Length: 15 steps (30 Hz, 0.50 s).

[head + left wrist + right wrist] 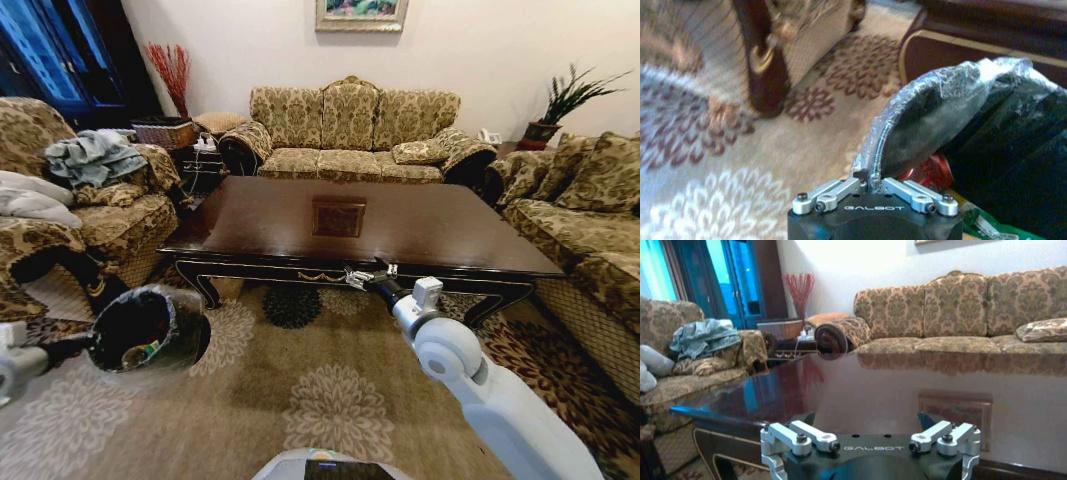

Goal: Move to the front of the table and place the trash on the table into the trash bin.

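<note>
The trash bin [150, 330] is held off the carpet at the robot's left, tilted so its mouth faces the head camera, well short of the worktop's front left corner. Its clear plastic liner [940, 95] is folded over the black rim. Inside it lie a crumpled red wrapper [928, 171] and, beside that, a green packet [997, 231]; something colourful also glints at the bottom of the bin in the head view. The left hand [873, 192] is clenched on the bin's rim, its 2 fingers pinched together over the liner edge.

The worktop [260, 225], glossy dark brown with a square inlay [338, 218] at its centre, stands just ahead, its surface reflecting the sofa [350, 130] behind it. The right hand [362, 278] is stretched forward to the middle of the worktop's front edge, at about surface height. Its fingers [777, 460] are spread apart, grasping nothing.

An armchair [60, 200] with a heap of grey cloth [92, 158] flanks the worktop on the left.
</note>
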Tool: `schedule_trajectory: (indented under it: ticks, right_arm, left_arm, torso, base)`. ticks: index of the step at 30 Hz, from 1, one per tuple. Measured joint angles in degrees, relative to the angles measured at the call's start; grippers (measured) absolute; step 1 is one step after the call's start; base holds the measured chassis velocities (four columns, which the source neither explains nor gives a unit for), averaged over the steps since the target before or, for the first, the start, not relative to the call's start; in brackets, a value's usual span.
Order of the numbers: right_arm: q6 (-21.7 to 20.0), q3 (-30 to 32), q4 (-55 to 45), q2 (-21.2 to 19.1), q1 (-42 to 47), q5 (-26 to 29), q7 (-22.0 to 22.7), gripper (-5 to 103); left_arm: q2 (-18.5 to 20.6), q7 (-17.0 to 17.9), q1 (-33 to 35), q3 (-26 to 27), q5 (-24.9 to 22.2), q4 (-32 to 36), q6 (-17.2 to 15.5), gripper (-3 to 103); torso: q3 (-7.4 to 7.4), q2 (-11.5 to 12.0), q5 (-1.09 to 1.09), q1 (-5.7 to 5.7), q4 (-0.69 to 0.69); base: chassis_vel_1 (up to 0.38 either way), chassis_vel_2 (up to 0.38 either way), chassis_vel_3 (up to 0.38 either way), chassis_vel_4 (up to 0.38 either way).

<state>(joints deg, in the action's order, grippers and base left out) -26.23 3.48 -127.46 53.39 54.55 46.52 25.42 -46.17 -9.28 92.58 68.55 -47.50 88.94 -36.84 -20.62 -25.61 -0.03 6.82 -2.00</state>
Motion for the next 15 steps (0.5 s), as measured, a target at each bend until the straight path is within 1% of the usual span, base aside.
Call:
schedule_trajectory:
  ticks: [1,2,3,5,6,8,9,10,11,12,13,14,15]
  right_arm:
    - [0.1,-0.5,0.2,0.1,0.2,-0.7,0.0,100]
    - [0.2,-1.1,0.5,0.3,0.5,-1.7,-0.1,100]
    - [0.3,-1.3,0.7,0.4,0.7,-2.3,-0.1,100]
    - [0.5,-1.3,0.9,0.5,1.4,-3.0,-0.1,100]
    - [0.5,-1.3,0.9,0.5,1.4,-3.0,-0.1,100]
    - [1.0,-0.6,1.3,0.6,3.0,-4.2,-0.2,100]
    - [1.0,-0.6,1.3,0.6,3.0,-4.2,-0.2,100]
    - [1.4,0.1,1.4,0.6,3.9,-4.8,-0.4,100]
    - [1.6,0.6,1.4,0.6,4.5,-5.0,-0.6,100]
    - [2.0,1.3,1.5,0.6,5.2,-5.2,-0.7,100]
    - [2.3,1.8,1.5,0.6,5.6,-5.4,-0.8,100]
    - [2.3,1.8,1.5,0.6,5.6,-5.4,-0.8,100]
    - [2.7,2.5,1.7,0.7,6.2,-5.8,-1.0,100]
  left_arm:
    - [-0.8,1.5,-1.0,-1.4,0.5,-0.9,1.1,0]
    - [-2.0,3.3,-2.5,-3.2,2.0,-2.2,2.7,0]
    - [-2.7,4.0,-3.5,-4.5,3.6,-3.2,3.7,0]
    - [-3.8,5.0,-5.6,-7.2,6.4,-5.5,5.5,0]
    - [-3.8,5.0,-5.6,-7.2,6.4,-5.5,5.5,0]
    - [-5.1,6.0,-8.4,-11.2,8.3,-8.5,5.8,0]
    - [-5.1,6.0,-8.4,-11.2,8.3,-8.5,5.8,0]
    - [-5.5,5.5,-9.6,-12.8,9.7,-10.0,5.6,0]
    - [-5.6,4.4,-10.1,-13.5,10.8,-10.8,5.3,0]
    - [-5.5,2.4,-10.8,-14.4,12.4,-12.1,4.9,0]
    - [-5.3,1.1,-11.3,-15.2,13.2,-13.1,4.6,0]
    - [-5.3,1.1,-11.3,-15.2,13.2,-13.1,4.6,0]
    - [-4.8,-0.5,-11.8,-16.2,13.7,-14.4,4.2,0]
  torso:
    - [0.0,0.0,-0.03,0.0,-0.01]
    - [0.0,0.0,0.01,0.0,0.01]
    - [0.0,0.0,0.06,0.0,0.01]
    - [0.0,0.0,0.05,0.0,0.02]
    - [0.0,0.0,0.05,0.0,0.02]
    - [0.0,0.0,0.02,0.0,0.03]
    - [0.0,0.0,0.02,0.0,0.03]
    - [0.0,0.0,-0.01,0.0,0.05]
    - [0.0,0.0,0.0,0.0,0.06]
    - [0.0,0.0,0.05,0.0,0.05]
    - [0.0,0.0,0.04,0.0,0.03]
    - [0.0,0.0,0.04,0.0,0.03]
    - [0.0,0.0,0.02,0.0,0.03]
  base:
    - [0.0,0.0,0.0,0.0]
    - [0.0,0.0,0.0,0.0]
    - [0.0,0.0,0.0,0.0]
    - [0.0,0.0,0.0,0.0]
    - [0.0,0.0,0.0,0.0]
    - [0.0,0.0,0.0,0.0]
    - [0.0,0.0,0.0,0.0]
    - [0.0,0.0,0.0,0.0]
    - [0.0,0.0,0.0,0.0]
    - [0.0,0.0,0.0,0.0]
    - [0.0,0.0,0.0,0.0]
    - [0.0,0.0,0.0,0.0]
    - [0.0,0.0,0.0,0.0]
